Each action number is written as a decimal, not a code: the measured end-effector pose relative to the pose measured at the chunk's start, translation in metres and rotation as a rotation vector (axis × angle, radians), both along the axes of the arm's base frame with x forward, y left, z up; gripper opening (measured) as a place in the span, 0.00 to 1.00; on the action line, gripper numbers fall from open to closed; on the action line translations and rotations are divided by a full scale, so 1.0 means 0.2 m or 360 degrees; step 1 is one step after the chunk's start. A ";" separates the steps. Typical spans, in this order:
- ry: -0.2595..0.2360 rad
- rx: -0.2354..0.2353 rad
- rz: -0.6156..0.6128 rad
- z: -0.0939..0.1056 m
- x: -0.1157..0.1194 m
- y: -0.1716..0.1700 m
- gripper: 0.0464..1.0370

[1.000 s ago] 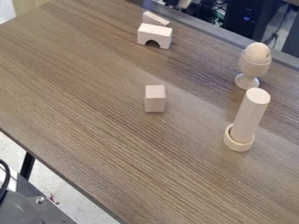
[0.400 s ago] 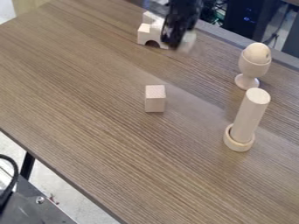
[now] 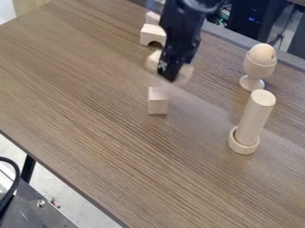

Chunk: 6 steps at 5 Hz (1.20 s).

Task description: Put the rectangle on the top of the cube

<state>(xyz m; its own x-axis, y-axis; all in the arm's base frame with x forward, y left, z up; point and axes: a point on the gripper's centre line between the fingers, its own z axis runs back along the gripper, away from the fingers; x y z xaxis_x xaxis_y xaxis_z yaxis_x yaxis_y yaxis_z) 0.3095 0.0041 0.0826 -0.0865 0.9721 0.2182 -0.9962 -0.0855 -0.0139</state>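
**Gripper (image 3: 170,75) covers the middle of a blurred rectangular block (image 3: 186,74)**

Both are smeared, and the block's ends show on either side. The black arm (image 3: 180,26) is cut off by the top edge and hides the right part of the arch block (image 3: 152,33); the block behind it (image 3: 152,18) is partly hidden too. The cup (image 3: 258,69) conceals the egg's (image 3: 262,54) lower part, the ring (image 3: 244,146) the cylinder's (image 3: 255,116) foot. The tabletop (image 3: 89,111) runs out of view.

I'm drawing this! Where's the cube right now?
In the camera view, the cube stands near the middle, below the gripper and left of the cylinder.
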 end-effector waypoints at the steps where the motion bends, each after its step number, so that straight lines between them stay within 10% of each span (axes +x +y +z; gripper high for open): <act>1: 0.0036 -0.0005 0.0017 -0.05 -0.04 0.02 0.52; 5: 0.0098 -0.0050 0.0018 -0.14 -0.13 0.07 0.59; 6: 0.0065 -0.0031 0.0011 -0.10 -0.13 0.09 0.89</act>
